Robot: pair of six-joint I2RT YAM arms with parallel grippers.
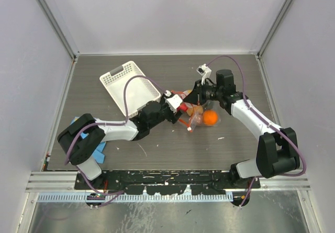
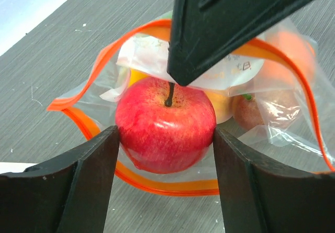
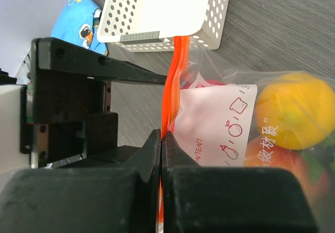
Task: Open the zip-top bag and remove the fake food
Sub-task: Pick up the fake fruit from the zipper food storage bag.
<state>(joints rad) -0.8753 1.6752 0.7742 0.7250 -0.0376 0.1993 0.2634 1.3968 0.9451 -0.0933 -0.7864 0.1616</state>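
The clear zip-top bag (image 1: 197, 119) lies at the table's middle with its mouth open. Its red-orange zip strip (image 2: 157, 183) loops wide. My left gripper (image 2: 165, 134) is at the mouth, its fingers (image 2: 89, 175) pressed on both sides of a red apple (image 2: 165, 115). My right gripper (image 3: 161, 137) is shut on the upper zip strip (image 3: 176, 70) and holds that edge up; it shows from above in the left wrist view (image 2: 225, 29). Other fake food stays inside: an orange fruit (image 1: 210, 118), a yellow one (image 3: 293, 110), a brownish one (image 2: 256, 110).
A white perforated basket (image 1: 130, 86) stands to the back left of the bag. A blue printed cloth (image 1: 99, 152) lies under the left arm near the front left. Grey walls enclose the table on three sides.
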